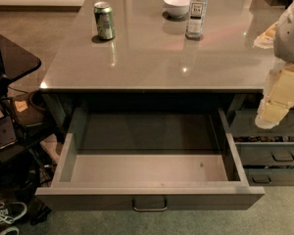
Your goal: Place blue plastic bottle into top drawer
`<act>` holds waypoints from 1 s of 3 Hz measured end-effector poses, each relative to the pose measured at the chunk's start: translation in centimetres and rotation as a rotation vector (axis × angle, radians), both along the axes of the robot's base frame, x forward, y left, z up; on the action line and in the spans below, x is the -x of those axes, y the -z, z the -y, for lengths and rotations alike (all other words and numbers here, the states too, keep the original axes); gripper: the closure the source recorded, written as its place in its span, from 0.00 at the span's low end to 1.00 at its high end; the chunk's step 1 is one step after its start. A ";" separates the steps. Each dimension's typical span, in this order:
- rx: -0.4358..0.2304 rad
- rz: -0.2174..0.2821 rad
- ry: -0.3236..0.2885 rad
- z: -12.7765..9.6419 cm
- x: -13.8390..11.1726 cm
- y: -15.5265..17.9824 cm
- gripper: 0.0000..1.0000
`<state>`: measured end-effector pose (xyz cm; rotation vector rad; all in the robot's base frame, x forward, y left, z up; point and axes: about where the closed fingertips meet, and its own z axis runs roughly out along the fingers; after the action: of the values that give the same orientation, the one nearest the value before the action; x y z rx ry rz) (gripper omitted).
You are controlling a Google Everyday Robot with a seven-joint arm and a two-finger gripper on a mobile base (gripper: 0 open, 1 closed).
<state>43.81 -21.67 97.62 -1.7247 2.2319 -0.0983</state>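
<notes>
Camera view: I see top drawer (152, 197) pulled wide open, bottle not in it. Blue plastic bottle (197, 11) upright on far side of countertop (152, 58), just beside white bowl (177, 5); green can (104, 21) well apart to left. Gripper (268, 117) hangs at right edge, over narrower drawers, well apart from bottle. It stands fully open; bottle not in its hold. My read: drawer ready; reach, grasp, carry, release all left.

The grey counter (152, 58) carries three things: one blue plastic bottle (197, 11), one green soda can (104, 20) and one white bowl (177, 5). Below it is one wide top drawer (196, 199), with three narrower drawers (264, 155) at its right, so four pull handles in all. One gripper (267, 120) hangs at the right edge, beside the counter's front corner.
</notes>
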 end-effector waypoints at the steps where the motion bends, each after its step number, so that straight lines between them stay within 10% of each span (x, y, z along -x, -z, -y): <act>1: 0.000 0.000 0.000 0.0 0.0 0.0 0.00; 3: 0.068 0.026 0.065 -0.5 -1.9 -2.2 0.00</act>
<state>45.73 -21.17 99.83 -1.6759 2.2909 -0.2127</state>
